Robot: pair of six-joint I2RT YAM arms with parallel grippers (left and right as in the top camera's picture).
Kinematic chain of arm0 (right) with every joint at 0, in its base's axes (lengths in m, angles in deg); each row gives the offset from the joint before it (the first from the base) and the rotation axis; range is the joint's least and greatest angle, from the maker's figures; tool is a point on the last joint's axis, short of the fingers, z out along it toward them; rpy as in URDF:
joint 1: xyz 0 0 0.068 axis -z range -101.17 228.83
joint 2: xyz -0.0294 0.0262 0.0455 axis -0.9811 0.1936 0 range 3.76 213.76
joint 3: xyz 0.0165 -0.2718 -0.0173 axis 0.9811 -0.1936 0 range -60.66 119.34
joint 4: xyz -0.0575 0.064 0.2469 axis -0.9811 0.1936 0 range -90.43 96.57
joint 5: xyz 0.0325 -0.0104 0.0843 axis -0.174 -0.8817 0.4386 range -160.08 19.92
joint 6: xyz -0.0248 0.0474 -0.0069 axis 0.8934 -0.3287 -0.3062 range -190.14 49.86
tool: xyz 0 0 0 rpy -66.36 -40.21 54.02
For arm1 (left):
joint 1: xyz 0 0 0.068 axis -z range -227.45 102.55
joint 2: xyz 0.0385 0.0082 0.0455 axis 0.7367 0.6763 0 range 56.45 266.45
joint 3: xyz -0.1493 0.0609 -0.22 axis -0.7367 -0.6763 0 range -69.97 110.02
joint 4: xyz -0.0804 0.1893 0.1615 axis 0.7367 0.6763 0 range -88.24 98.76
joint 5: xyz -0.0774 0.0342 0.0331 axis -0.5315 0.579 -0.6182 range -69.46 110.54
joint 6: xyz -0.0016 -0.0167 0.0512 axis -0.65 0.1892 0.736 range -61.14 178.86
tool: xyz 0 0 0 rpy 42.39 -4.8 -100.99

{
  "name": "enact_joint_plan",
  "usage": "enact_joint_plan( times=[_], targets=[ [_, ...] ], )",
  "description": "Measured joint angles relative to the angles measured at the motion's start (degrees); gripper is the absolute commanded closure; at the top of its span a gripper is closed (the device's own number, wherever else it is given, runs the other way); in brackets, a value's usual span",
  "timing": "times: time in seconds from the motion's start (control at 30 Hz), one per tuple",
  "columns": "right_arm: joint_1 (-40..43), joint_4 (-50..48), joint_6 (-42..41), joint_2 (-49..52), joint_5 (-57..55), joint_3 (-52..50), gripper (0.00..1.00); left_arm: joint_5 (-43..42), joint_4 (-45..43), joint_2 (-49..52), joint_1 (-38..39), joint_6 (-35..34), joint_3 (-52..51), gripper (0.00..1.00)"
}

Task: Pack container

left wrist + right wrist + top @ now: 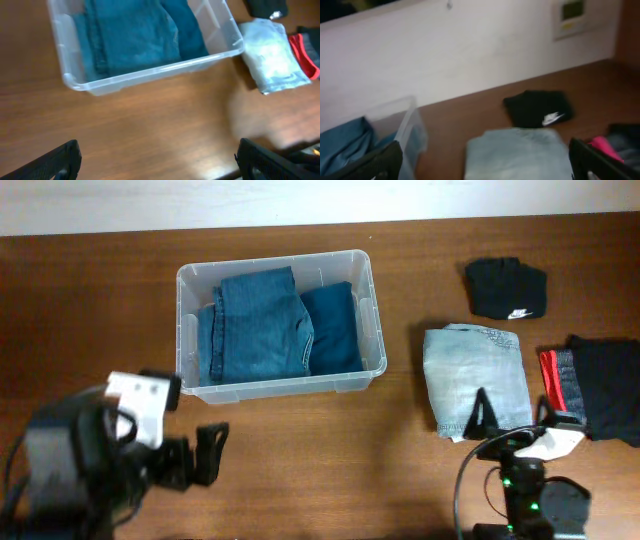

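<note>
Your left gripper [208,452] hangs over the table [330,450] with its fingers spread wide, holding nothing. The container [280,387] sits just ahead of it, with folded jeans [258,325] inside. Your right gripper [513,415] is also spread and empty, with pale folded jeans [475,370] under its fingertips and a black shirt [505,288] farther ahead.

The container [281,387] holds folded blue jeans [255,325] (a paler pair [478,372] lies outside).
</note>
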Motion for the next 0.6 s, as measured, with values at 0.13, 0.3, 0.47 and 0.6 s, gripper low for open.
enact_joint_plan(
  times=[0.13, 0.3, 0.47, 0.6],
  targets=[
    [3.5, 6.3, 1.2, 6.0, 0.0, 7.9, 0.02, 3.6, 2.6, -8.4, 0.0, -0.1, 0.0, 0.00],
    [6.1, 11.2, 3.0, 17.6, 3.3, 16.4, 0.02, 6.3, 5.4, -18.0, 0.0, -0.1, 0.0, 0.00],
    [6.3, 14.6, 5.7, 26.9, 7.1, 23.4, 0.02, 9.4, 5.9, -24.6, 0.0, -0.1, 0.0, 0.00],
    [6.3, 17.0, 7.0, 31.0, 8.6, 27.0, 0.02, 12.2, 6.5, -27.0, 0.0, 0.0, 0.0, 0.01]
  ],
)
